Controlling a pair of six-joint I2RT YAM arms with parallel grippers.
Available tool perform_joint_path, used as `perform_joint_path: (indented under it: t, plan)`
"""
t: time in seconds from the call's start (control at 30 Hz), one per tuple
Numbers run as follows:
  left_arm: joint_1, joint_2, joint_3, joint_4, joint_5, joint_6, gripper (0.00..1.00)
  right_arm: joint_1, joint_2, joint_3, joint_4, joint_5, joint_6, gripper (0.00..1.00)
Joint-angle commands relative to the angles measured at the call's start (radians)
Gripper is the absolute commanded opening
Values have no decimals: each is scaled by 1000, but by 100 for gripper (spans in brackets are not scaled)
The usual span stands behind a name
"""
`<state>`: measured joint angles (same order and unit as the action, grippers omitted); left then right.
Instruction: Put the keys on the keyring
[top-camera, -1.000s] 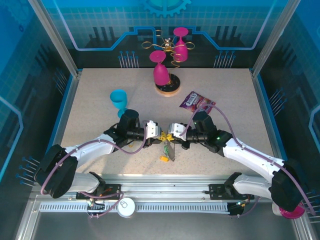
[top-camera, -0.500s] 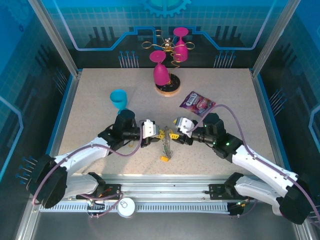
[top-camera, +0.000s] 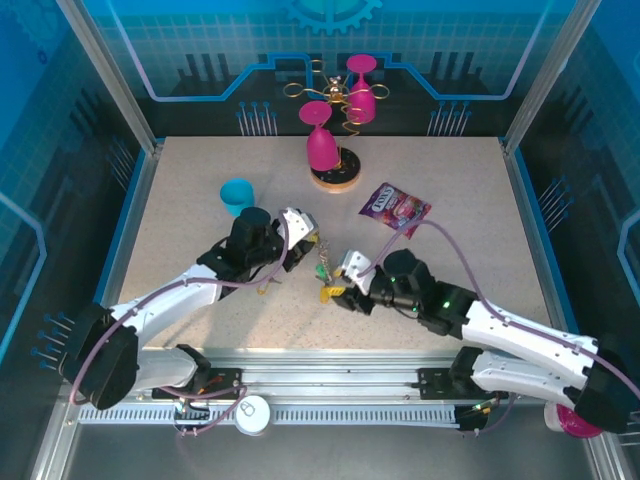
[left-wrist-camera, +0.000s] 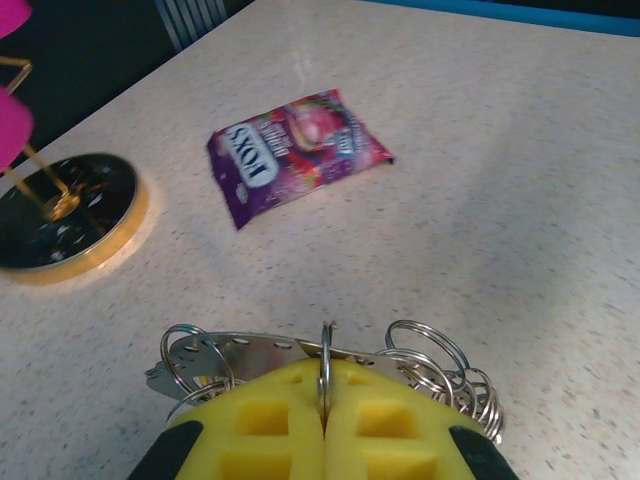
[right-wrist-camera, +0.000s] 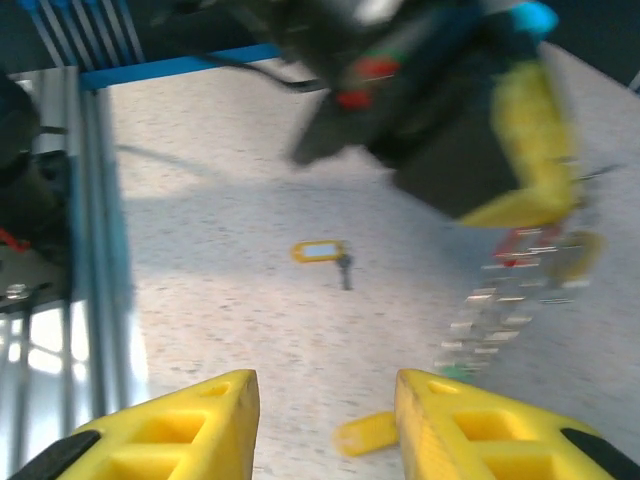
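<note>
Shifted since a second ago: our left pincer (left-wrist-camera: 325, 405) rose up-left, clamped shut on the keyring (left-wrist-camera: 322, 345); right pincer (right-wrist-camera: 322, 392) rose a little, jaws apart, empty. Some keys (right-wrist-camera: 522, 245) already dangle off the ring (count's blurry), but one yellow key (right-wrist-camera: 318, 250) lies loose on the tabletop (top-camera: 470, 200), so we're not done.

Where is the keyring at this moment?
In the left wrist view the keyring is pinched in the shut left gripper; from above it hangs near the middle of the table, just beyond the right gripper.
</note>
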<state>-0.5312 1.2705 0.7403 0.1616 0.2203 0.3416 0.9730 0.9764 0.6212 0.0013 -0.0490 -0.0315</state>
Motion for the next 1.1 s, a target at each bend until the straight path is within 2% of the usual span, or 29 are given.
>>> perform_joint_path:
  t: [0.0, 0.2, 0.37, 0.53, 0.77, 1.07]
  plan:
    - [34, 40, 76, 17, -77, -109, 0, 91, 94, -42, 150, 80, 105, 41]
    - [64, 102, 107, 13, -124, -165, 0, 200, 394, -16, 446, 178, 38, 44]
    - [102, 131, 107, 47, -110, -228, 0, 213, 670, 74, 662, 261, -37, 48]
    - [115, 148, 93, 74, -99, -252, 0, 200, 897, 173, 825, 364, -20, 53]
    - [115, 153, 81, 92, -84, -260, 0, 124, 1042, 253, 859, 343, 71, 58]
    - [116, 150, 77, 97, -69, -251, 0, 75, 1144, 365, 860, 294, 95, 59]
